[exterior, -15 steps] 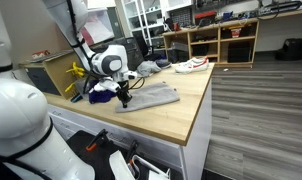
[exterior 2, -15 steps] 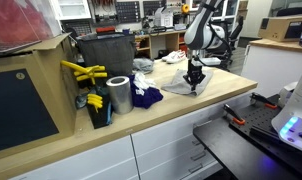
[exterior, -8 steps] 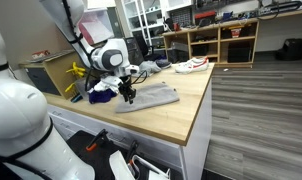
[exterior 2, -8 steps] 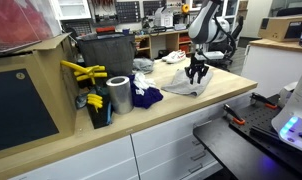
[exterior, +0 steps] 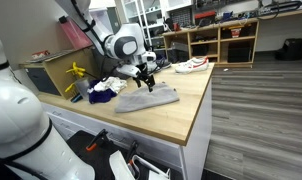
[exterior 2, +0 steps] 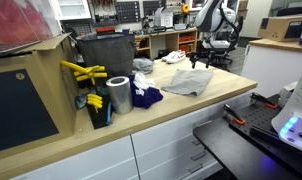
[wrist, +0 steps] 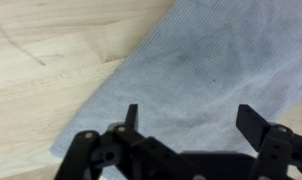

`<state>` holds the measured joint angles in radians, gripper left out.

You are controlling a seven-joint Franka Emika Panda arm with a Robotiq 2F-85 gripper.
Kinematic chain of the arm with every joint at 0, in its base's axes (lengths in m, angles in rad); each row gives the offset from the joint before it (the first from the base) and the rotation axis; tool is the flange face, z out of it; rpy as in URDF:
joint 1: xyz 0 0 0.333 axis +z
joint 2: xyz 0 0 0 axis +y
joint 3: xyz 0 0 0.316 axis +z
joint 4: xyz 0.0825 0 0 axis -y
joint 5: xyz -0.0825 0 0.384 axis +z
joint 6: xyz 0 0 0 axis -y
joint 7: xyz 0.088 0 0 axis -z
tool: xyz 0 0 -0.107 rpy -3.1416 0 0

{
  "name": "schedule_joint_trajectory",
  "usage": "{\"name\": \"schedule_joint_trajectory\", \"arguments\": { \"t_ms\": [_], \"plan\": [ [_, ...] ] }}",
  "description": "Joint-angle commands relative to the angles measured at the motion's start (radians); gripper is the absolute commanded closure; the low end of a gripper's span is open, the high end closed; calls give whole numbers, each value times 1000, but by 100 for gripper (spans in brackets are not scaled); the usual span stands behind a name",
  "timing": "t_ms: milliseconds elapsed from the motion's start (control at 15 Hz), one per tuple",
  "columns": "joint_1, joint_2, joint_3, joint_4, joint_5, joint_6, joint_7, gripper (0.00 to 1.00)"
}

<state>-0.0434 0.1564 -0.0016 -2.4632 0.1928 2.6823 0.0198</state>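
Wrist view shows your gripper (wrist: 191,120) with jaws spread wide, holding nothing, directly above the grey cloth (wrist: 201,55); this cloth lies flat on the wooden counter (wrist: 36,95).

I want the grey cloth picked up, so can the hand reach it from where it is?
Probably yes. The hand hovers open right above the grey cloth, which lies flat on the wooden counter, with nothing lying on it or between the two.
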Motion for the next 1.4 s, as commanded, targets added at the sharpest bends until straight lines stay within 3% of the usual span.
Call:
{"name": "schedule_joint_trajectory", "arguments": {
  "t_ms": [0,533,1067,1333],
  "plan": [
    [-37,27,0,74,46,-43,-87,0],
    [-85,107,-36,173,24,-40,-85,0],
    [-123,202,-85,270,-78,-75,-93,0],
    [-124,194,-81,271,-94,-85,-103,0]
  ]
}}
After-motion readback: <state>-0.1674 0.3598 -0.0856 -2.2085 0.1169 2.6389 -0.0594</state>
